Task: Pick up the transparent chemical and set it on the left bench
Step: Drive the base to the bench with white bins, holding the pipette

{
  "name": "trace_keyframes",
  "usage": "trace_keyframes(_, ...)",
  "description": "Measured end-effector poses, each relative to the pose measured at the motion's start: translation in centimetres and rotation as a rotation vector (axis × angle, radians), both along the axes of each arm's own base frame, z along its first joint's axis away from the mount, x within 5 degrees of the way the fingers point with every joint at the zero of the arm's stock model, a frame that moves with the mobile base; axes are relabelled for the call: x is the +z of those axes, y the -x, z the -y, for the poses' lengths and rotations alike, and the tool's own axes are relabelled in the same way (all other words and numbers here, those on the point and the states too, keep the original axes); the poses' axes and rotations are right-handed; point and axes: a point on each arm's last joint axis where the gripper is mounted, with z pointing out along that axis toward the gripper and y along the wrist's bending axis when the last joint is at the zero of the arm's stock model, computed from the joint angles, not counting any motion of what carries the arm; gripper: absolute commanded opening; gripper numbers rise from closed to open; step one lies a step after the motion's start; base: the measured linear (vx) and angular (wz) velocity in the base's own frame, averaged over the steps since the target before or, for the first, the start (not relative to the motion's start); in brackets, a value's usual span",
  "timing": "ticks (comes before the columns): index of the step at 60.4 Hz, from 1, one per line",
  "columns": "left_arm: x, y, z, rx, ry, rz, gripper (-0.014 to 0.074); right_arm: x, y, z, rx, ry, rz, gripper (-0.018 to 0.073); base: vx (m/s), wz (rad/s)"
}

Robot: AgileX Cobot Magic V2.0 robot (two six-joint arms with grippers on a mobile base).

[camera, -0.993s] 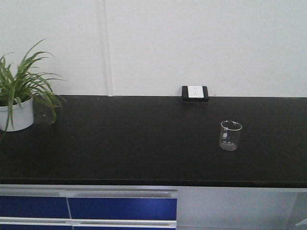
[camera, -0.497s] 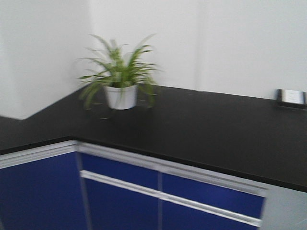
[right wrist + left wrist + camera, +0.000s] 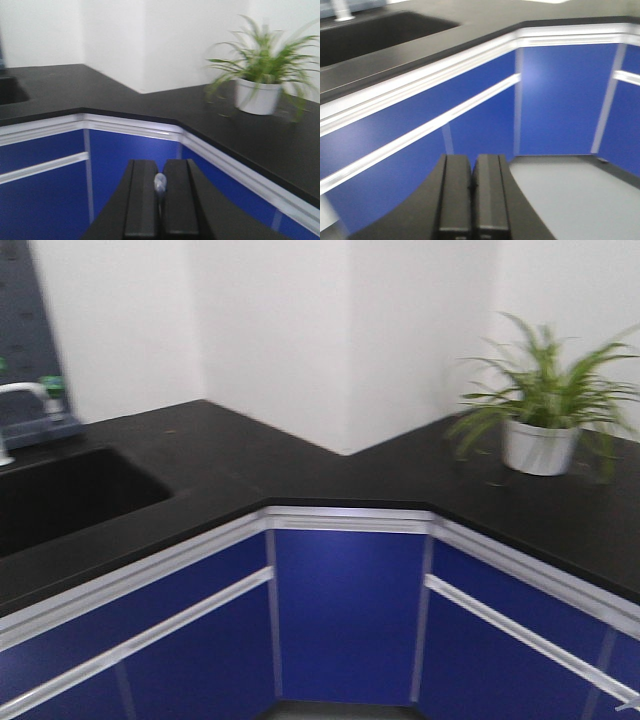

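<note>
Front-facing view takes in the black counter bending round a white wall corner, with the sink sunk at its left end, a tap behind the sink and a potted plant far to the sink's right. Blue cabinets run beneath. The left wrist view shows the grey floor, below and right of the sink, and the left fingers clenched together, empty. The right wrist view catches just the sink's edge. It shows the right fingers pressed together, with a pale speck at their seam (what it is, I cannot tell). The beaker appears in none of the three views.
</note>
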Motion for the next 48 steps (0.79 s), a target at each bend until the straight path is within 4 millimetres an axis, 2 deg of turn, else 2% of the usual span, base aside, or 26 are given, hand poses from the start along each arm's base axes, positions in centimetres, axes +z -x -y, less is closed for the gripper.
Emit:
trace_keyframes(26,0.0,0.0,0.0,0.0,0.0,0.0,-0.0003,0.0,0.0,0.0,0.0,0.0,0.0,-0.0007,-0.05,0.74)
trace_keyframes(48,0.0,0.0,0.0,0.0,0.0,0.0,-0.0003,0.0,0.0,0.0,0.0,0.0,0.0,-0.0007,0.08,0.93)
